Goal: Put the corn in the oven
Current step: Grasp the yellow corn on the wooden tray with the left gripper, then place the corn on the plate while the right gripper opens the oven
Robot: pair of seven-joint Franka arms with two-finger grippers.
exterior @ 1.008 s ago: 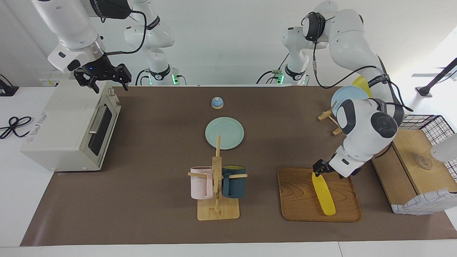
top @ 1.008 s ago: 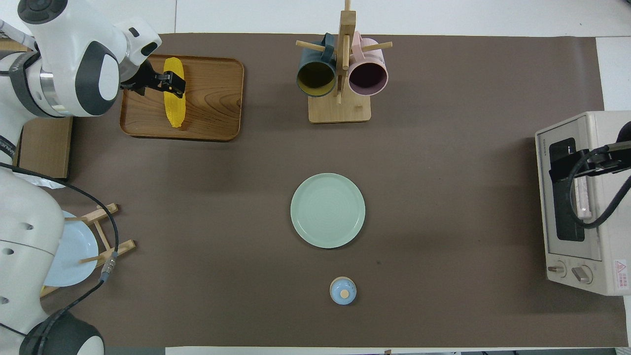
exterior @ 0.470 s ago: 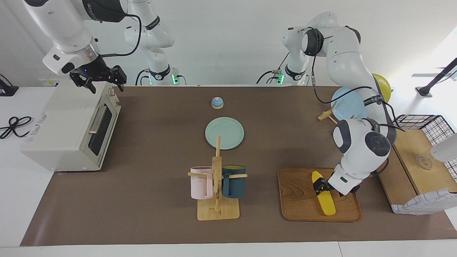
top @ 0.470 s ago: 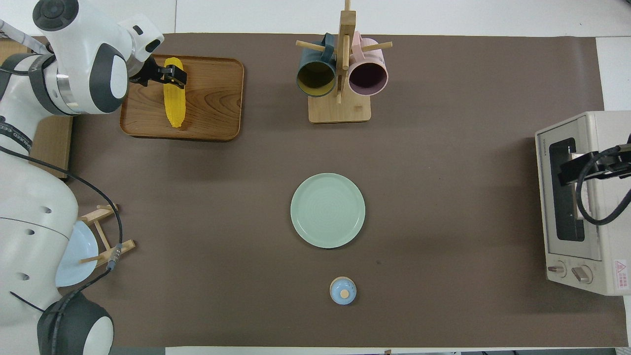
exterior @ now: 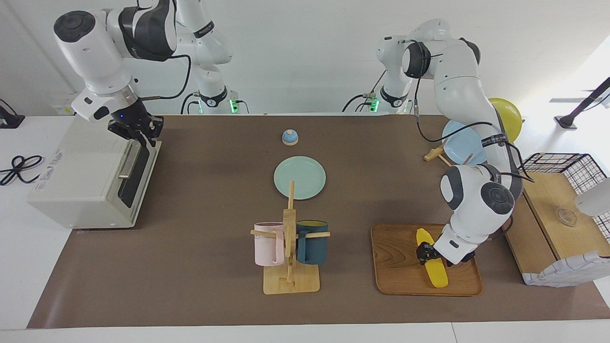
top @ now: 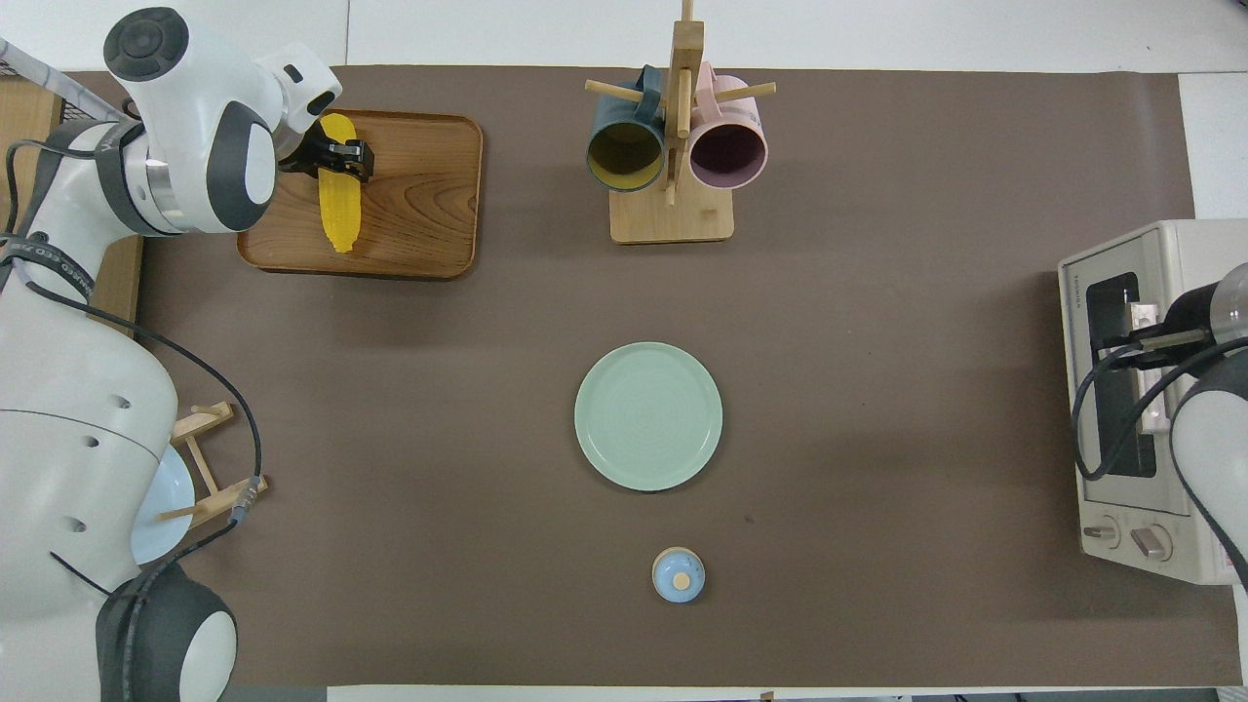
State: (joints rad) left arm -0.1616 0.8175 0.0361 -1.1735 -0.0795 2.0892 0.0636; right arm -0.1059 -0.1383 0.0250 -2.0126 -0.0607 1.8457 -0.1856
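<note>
Writing: we are finding small dark lettering on the oven [top: 1209, 244] at the upper corner of its front and a red warning sticker near its knobs; neither is readable to us.

Left gripper [exterior: 425, 252]: we are seeing its fingers pinching across the corn [exterior: 431, 264], about a third of the way along the cob from the end farther from the robots. The corn is lying lengthwise on the wooden tray [exterior: 395, 267] at the left arm's end of the table.

Right gripper [exterior: 138, 132]: we are recording it as pressed together, sitting at the top of the oven's door near the metal bar handle [exterior: 127, 164]; whether it is touching the handle we cannot tell. The oven is standing at the right arm's end of the table, its door closed.

Between tray and oven we are listing: a mug rack [exterior: 289, 238] holding a pink mug [exterior: 267, 243] and a dark blue mug [exterior: 313, 240], a green plate [exterior: 299, 177], and a small blue bell [exterior: 289, 137] nearest the robots. Near the left arm we are noting a light blue plate [exterior: 464, 143] on a wooden stand and a wire-and-wood basket [exterior: 562, 214].
</note>
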